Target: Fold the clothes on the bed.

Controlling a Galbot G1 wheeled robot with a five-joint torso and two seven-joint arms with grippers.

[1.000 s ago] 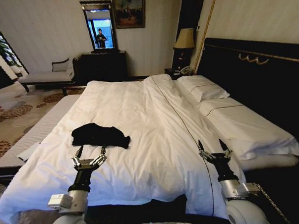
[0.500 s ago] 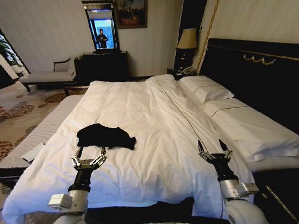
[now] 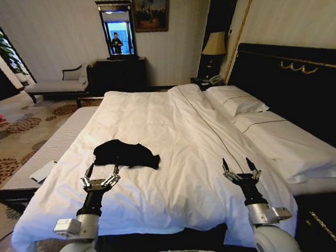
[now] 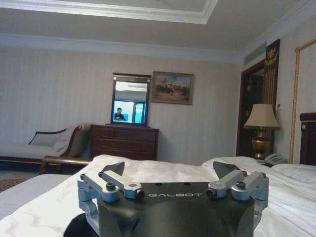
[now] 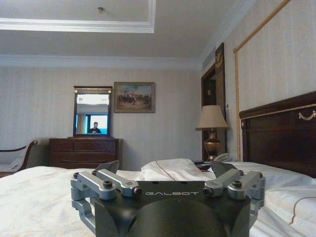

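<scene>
A crumpled black T-shirt (image 3: 126, 153), the clothes, lies on the near left part of the bed's white duvet (image 3: 174, 137). My left gripper (image 3: 100, 172) hovers open just in front of the shirt, a little short of its near edge, with nothing between its fingers. In the left wrist view a dark edge of the shirt (image 4: 79, 226) shows low beside the open left gripper (image 4: 173, 171). My right gripper (image 3: 236, 165) is open over the duvet's near right part, far from the shirt. The right wrist view has the right gripper (image 5: 165, 170) open over bare duvet.
White pillows (image 3: 239, 103) lie against the dark headboard (image 3: 294, 81) on the right. A flat white item (image 3: 43, 171) rests on the striped bench at the left. A chaise (image 3: 57, 83), dresser with mirror (image 3: 119, 72) and bedside lamp (image 3: 213, 46) line the far wall.
The whole head view has shifted, so the camera moved: the bed and shirt sit further right and lower in the picture. Both grippers hold the same pose, open.
</scene>
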